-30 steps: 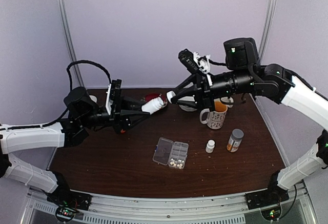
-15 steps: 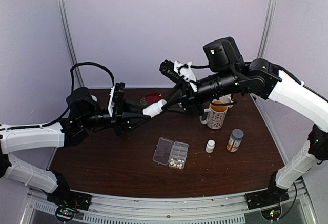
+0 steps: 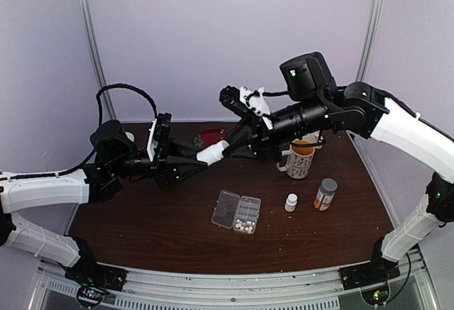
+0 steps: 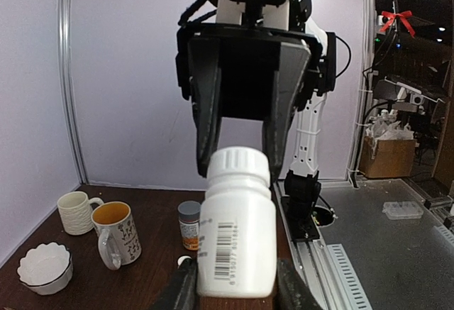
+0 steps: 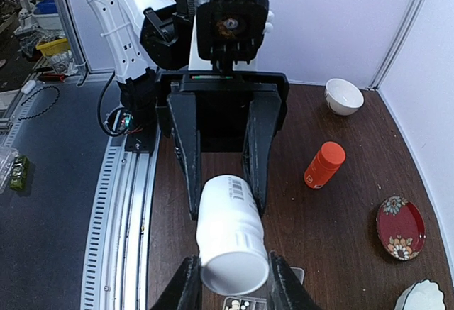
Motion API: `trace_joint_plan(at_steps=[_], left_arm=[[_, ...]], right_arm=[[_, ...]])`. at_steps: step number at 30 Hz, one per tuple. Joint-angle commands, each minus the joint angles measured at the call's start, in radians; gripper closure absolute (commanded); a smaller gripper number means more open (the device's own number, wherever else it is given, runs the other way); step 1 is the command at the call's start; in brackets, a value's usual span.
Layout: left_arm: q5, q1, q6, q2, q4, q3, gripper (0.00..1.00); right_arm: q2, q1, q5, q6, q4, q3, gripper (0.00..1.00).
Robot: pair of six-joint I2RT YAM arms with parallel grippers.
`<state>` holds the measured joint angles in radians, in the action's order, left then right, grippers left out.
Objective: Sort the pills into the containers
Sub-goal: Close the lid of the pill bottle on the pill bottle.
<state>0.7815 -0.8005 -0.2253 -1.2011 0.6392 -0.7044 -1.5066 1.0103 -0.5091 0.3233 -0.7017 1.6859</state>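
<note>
Twice over, gripping one white bottle [image 3: 212, 151] in the air above the back of the dark counter [image 3: 156, 232], bottle turned on its side. Pinching the barcoded body with the left tool [image 3: 201, 155], fingers pressed against both flanks near the base. Pinching the ribbed cap [image 4: 237, 162] with the right tool [image 3: 228, 147], facing the left one nose to nose from the opposite side. Hovering well apart from the clear pill box [image 3: 253, 204], lying near the middle of the counter with its lid [image 3: 225, 208] flipped open to the left. Showing tiny whitish pills [image 3: 248, 220] sitting in cells toward the near end of the box, too small for counting. Sharing the counter with a patterned mug [image 3: 301, 159] under the right arm, a small white vial [image 3: 291, 202] and an orange bottle with a grey top [image 3: 325, 194] standing just right of the box, a red plate [image 3: 211, 137] at the back, and, seen from the right wrist, a white bowl [image 5: 344, 96] near the wall.
</note>
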Motion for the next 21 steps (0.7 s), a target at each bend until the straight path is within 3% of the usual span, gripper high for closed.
trace_joint_plan(at_steps=[1, 8, 21], left_arm=[[0.065, -0.006, -0.089, 0.002, 0.149, -0.040, 1.00], [0.081, -0.005, -0.240, -0.008, 0.206, -0.072, 1.00], [0.127, -0.005, -0.369, -0.042, -0.001, -0.193, 1.00]], right_arm=[[0.013, 0.004, -0.090, 0.031, 0.034, -0.028, 0.81], [0.069, 0.004, -0.143, 0.148, 0.100, -0.101, 0.82], [0.134, 0.020, -0.140, 0.445, 0.087, -0.190, 0.83]])
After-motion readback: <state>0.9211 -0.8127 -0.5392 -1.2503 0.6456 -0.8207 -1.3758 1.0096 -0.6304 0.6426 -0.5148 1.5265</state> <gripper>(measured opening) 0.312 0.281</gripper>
